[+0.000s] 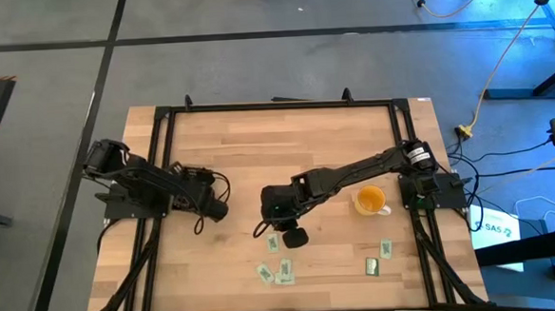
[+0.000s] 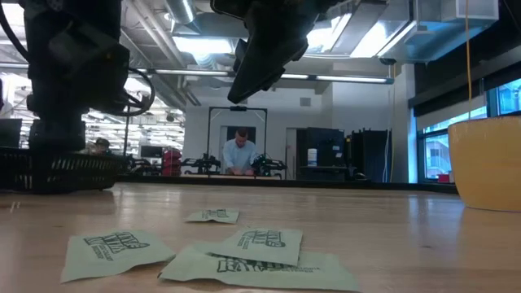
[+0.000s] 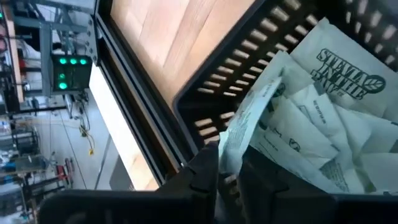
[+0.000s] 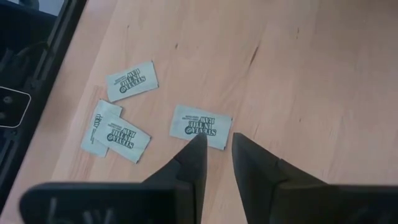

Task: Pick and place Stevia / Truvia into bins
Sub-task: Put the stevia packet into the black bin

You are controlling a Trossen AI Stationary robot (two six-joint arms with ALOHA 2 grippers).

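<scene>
Left gripper (image 3: 227, 177) is over the bin (image 3: 249, 68), its fingers narrow around the edge of one sachet (image 3: 245, 124); whether the grip has let go cannot be told. In the high view this gripper (image 1: 216, 210) sits at the left side of the table (image 1: 286, 145).

Right gripper (image 4: 216, 152) hangs above a loose sachet (image 4: 200, 126) on the wood, fingers a narrow gap apart and empty, tips just over its near edge. In the high view it is near mid-table (image 1: 279, 213), beside a yellow cup (image 1: 369, 200).

Progress, as judged: partly done. The bin already holds a heap of sachets, several deep. Still out on the table: a small cluster of three (image 4: 118, 127) near the front edge, the single one under the right gripper, and two more (image 1: 378, 257) toward the right front. So at least six left.

Materials: sachets are thin, flat paper rectangles, pale green-white with dark green print; they lie flush to the board, some overlapping, so edges will likely be hard to catch. The bin is black plastic with slotted, lattice-like walls. Table is light wood, smooth, in a black metal frame. The cup looks glossy and rigid.
</scene>
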